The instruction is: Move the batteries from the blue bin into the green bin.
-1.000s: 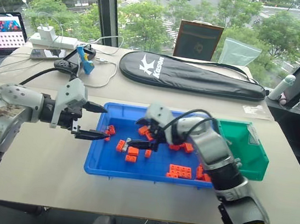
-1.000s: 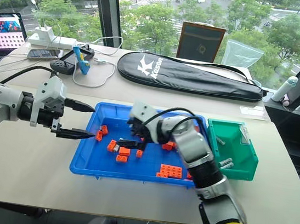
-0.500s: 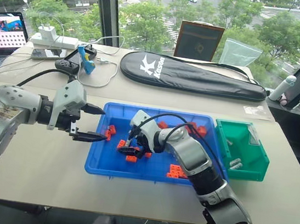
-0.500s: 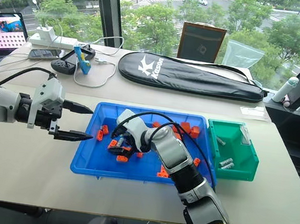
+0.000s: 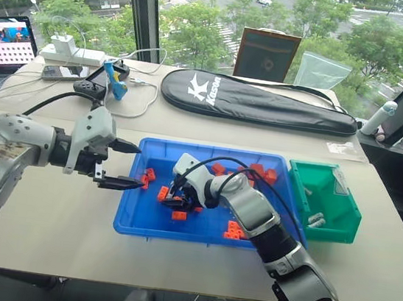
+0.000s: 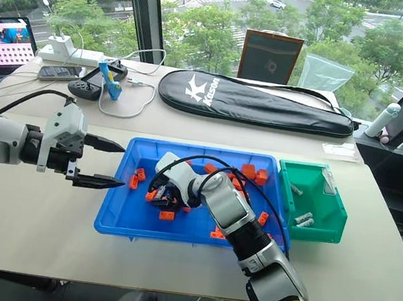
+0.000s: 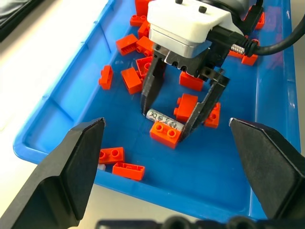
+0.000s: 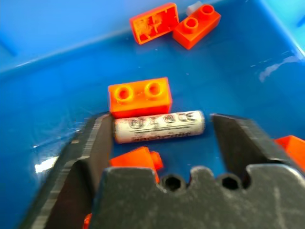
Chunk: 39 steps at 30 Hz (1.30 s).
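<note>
The blue bin (image 5: 147,216) sits mid-table, strewn with orange bricks (image 5: 238,230). My right gripper (image 5: 176,201) reaches down into its left part, open, one finger (image 8: 90,148) at each end of a silvery battery (image 8: 159,126) that lies flat on the bin floor beside an orange brick (image 8: 139,97). One finger is almost at the battery's end and the other stands a little off it. My left gripper (image 5: 130,165) hovers open and empty at the bin's left rim. The green bin (image 5: 330,233) stands right of the blue one, with batteries (image 6: 302,220) in it.
A black racket bag (image 5: 260,102) lies across the back of the table. A laptop (image 5: 4,39), a power strip (image 5: 69,55) and cables crowd the back left. A framed board (image 5: 266,54) leans on the window. Bare tabletop lies in front of the bins.
My right gripper has sunk into the blue bin and shifted left onto the battery, and its jaws have narrowed. The left arm has kept still.
</note>
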Available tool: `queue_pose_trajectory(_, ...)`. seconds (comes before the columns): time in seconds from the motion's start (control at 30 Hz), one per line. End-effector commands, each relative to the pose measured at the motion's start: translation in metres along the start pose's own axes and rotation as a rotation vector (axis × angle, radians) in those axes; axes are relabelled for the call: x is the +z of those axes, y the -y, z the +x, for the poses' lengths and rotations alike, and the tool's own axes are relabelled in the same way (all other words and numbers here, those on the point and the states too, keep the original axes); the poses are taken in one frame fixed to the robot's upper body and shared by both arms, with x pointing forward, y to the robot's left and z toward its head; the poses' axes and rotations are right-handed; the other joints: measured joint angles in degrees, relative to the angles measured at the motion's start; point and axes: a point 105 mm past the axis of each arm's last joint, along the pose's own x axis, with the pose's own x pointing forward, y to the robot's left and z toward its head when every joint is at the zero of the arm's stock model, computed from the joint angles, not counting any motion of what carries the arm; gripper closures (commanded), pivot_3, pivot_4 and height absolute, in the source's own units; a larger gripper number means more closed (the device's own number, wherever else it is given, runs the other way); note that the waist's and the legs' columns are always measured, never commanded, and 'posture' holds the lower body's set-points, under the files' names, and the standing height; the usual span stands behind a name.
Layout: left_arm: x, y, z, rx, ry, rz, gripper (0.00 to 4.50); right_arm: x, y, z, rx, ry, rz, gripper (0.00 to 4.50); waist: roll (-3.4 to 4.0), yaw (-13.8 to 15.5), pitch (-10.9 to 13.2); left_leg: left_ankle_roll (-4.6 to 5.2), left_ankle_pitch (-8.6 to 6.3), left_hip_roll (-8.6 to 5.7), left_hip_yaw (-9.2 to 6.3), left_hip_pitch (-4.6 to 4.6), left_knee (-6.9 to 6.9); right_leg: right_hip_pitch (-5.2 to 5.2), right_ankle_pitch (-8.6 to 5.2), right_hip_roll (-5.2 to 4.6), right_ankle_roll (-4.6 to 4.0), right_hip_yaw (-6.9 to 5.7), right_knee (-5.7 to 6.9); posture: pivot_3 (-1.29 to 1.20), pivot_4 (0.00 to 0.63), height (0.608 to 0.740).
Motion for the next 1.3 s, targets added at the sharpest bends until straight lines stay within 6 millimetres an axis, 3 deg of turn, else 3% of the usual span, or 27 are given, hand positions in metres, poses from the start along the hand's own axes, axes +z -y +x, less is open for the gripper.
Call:
queue_pose_trajectory(0.03, 0.013, -0.001, -0.004, 0.012, 0.024, 0.052, 0.00, 0.016, 0.006, -0.010, -0.023, 0.035, -0.078, 1.98, 0.00, 0.00, 0.00, 0.00, 0.00, 0.00, 0.00, 0.00, 0.00, 0.00, 0.00, 0.00, 0.00, 0.00, 0.00, 0.00, 0.150, 0.740)
queue_pose_trajectory(0.1, 0.013, -0.001, -0.003, 0.010, 0.027, 0.051, 0.00, 0.033, 0.008, -0.021, -0.016, 0.099, -0.104, 1.98, 0.00, 0.01, 0.00, 0.00, 0.00, 0.00, 0.00, 0.00, 0.00, 0.00, 0.00, 0.00, 0.00, 0.00, 0.00, 0.00, 0.150, 0.740)
queue_pose_trajectory(0.2, 0.015, -0.001, 0.000, -0.001, 0.037, 0.053, 0.00, 0.063, 0.016, -0.054, -0.011, 0.170, -0.144, 1.98, 0.00, 0.04, 0.01, 0.00, 0.00, -0.02, 0.01, -0.02, 0.00, -0.02, 0.00, -0.02, 0.00, 0.01, -0.01, 0.00, 0.150, 0.740)
queue_pose_trajectory(0.3, 0.018, -0.001, 0.004, -0.017, 0.061, 0.054, 0.00, 0.067, 0.022, -0.078, -0.004, 0.164, -0.169, 1.98, 0.00, 0.25, 0.01, 0.00, 0.00, -0.01, 0.00, -0.02, 0.00, -0.03, 0.00, -0.02, 0.00, 0.00, 0.00, 0.00, 0.150, 0.740)
queue_pose_trajectory(0.47, 0.036, -0.005, 0.014, -0.046, 0.187, 0.026, 0.00, 0.047, 0.055, -0.137, -0.086, 0.101, -0.170, 1.98, -0.02, 1.15, 0.00, -0.01, -0.01, -0.09, -0.01, -0.01, -0.01, 0.12, 0.00, -0.11, 0.00, -0.10, -0.15, 0.00, 0.150, 0.740)
queue_pose_trajectory(0.6, 0.048, -0.006, 0.025, -0.078, 0.270, 0.022, 0.00, 0.016, 0.094, -0.206, -0.287, -0.012, -0.121, 1.98, -0.02, 1.41, 0.00, 0.00, -0.01, -0.13, 0.02, -0.04, -0.01, 0.07, 0.00, -0.14, 0.01, -0.08, -0.15, 0.00, 0.150, 0.740)
queue_pose_trajectory(0.8, 0.055, -0.021, 0.045, -0.024, 0.328, 0.016, 0.00, -0.036, 0.122, -0.285, -0.526, -0.185, -0.005, 1.98, -0.02, 1.34, 0.00, 0.02, -0.02, -0.10, 0.06, -0.02, -0.02, 0.10, -0.01, -0.12, 0.00, -0.05, -0.19, 0.00, 0.150, 0.740)
queue_pose_trajectory(0.93, 0.062, -0.026, 0.051, 0.006, 0.347, 0.034, 0.00, -0.064, 0.121, -0.296, -0.565, -0.299, -0.011, 1.98, -0.01, 0.41, 0.00, 0.02, -0.02, -0.10, 0.14, 0.01, -0.02, 0.06, -0.01, -0.12, 0.00, 0.08, -0.15, 0.00, 0.150, 0.740)
queue_pose_trajectory(1.13, 0.062, -0.038, 0.057, 0.114, 0.339, 0.065, 0.00, -0.090, 0.115, -0.276, -0.528, -0.357, -0.013, 1.98, 0.00, 0.00, 0.00, 0.02, -0.02, -0.09, 0.15, 0.05, -0.02, 0.05, -0.01, -0.10, 0.00, 0.14, -0.10, 0.00, 0.150, 0.740)
queue_pose_trajectory(1.17, 0.062, -0.038, 0.057, 0.122, 0.338, 0.067, 0.00, -0.093, 0.116, -0.275, -0.533, -0.366, -0.016, 1.48, 0.00, 0.03, 0.00, 0.02, -0.02, -0.09, 0.15, 0.05, -0.02, 0.06, 0.00, -0.10, 0.00, 0.14, -0.11, 0.00, 0.150, 0.740)
queue_pose_trajectory(1.3, 0.061, -0.039, 0.054, 0.140, 0.333, 0.065, 0.00, -0.096, 0.118, -0.280, -0.546, -0.377, -0.009, 0.23, 0.01, 0.28, 0.00, 0.02, -0.02, -0.13, 0.15, 0.04, -0.02, 0.05, -0.01, -0.14, 0.01, 0.15, -0.13, 0.00, 0.150, 0.740)
